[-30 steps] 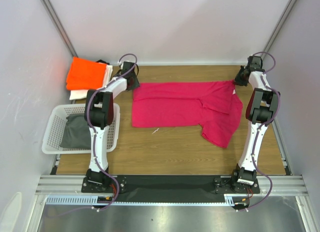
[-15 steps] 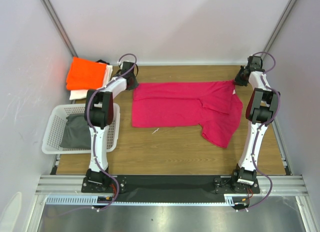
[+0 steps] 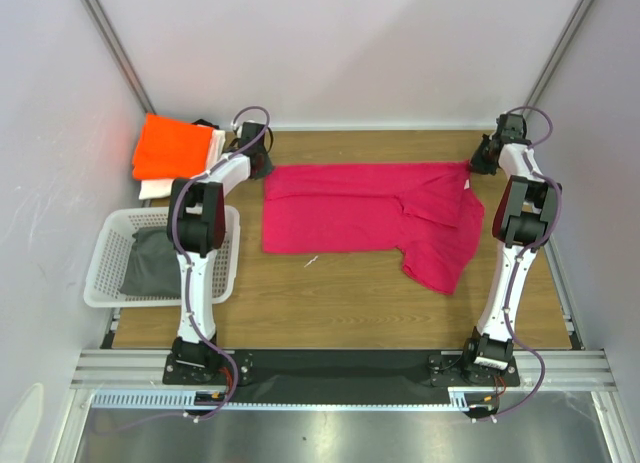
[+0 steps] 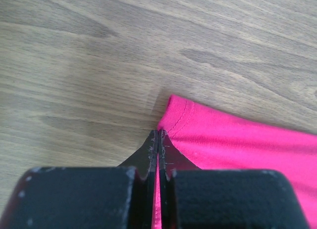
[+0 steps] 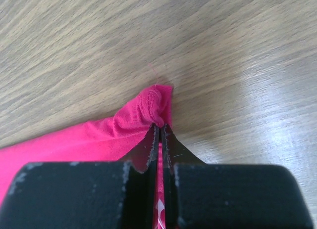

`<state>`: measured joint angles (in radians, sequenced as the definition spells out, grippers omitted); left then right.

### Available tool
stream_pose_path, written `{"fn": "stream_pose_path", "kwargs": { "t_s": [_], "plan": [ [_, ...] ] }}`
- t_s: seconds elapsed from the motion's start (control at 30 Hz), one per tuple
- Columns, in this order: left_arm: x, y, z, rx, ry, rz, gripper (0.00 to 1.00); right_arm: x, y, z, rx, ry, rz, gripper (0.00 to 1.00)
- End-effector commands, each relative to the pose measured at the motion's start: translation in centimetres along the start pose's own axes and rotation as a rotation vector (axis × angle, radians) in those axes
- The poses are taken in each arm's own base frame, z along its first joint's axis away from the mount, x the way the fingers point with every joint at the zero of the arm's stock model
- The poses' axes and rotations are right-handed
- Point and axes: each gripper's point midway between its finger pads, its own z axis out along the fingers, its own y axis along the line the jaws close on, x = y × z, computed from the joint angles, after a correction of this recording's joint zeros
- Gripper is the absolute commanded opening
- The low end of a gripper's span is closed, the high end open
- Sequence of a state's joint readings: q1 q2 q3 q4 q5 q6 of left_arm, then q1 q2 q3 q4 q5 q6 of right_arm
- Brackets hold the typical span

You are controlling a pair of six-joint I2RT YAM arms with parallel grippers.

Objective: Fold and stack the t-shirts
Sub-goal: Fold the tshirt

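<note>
With left gripper (image 4: 158, 137) and right gripper (image 5: 159, 132) each clamping a far corner of the pink t-shirt (image 3: 350, 208), open both and let go, leaving the shirt on the table

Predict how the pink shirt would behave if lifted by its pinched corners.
Probably floppy: the pink shirt lies creased and flat, so it should sag between the left gripper and right gripper. Likely light: its thin hem bunches in the jaws. It may slip, as only corners are pinched.
</note>
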<state>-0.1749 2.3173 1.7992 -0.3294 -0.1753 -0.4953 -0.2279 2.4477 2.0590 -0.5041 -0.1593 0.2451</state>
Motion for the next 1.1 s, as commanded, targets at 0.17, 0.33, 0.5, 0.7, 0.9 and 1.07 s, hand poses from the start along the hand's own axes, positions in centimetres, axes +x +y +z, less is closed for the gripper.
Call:
{"fn": "stream_pose_path", "kwargs": {
  "t_s": [0.17, 0.33, 0.5, 0.7, 0.9, 1.07],
  "plan": [
    [-3.8, -1.0, -0.7, 0.055, -0.081, 0.034, 0.01, -3.2, 1.6, -2.4, -0.075, -0.069, -0.028, 0.07],
    [-6.2, -2.7, -2.6, 0.124, -0.130, 0.073, 0.34, -4.6, 3.9, -4.3, -0.143, -0.063, -0.050, 0.49],
    [-10.3, -4.5, -7.4, 0.170, -0.234, 0.112, 0.63, -9.4, 7.1, -11.0, -0.193, -0.194, -0.094, 0.67],
    [-11.6, -5.2, -12.9, 0.199, -0.268, 0.115, 0.67, -9.7, 7.2, -18.5, -0.161, -0.227, -0.045, 0.80],
    [-5.6, -6.1, -18.8, 0.260, -0.204, 0.130, 0.72, -0.9, 3.6, -21.2, -0.090, -0.164, 0.131, 0.91],
    [2.2, -3.9, -20.9, 0.254, -0.110, 0.052, 1.00, 9.0, 2.6, -23.6, -0.145, -0.105, 0.296, 0.97]
  ]
}}
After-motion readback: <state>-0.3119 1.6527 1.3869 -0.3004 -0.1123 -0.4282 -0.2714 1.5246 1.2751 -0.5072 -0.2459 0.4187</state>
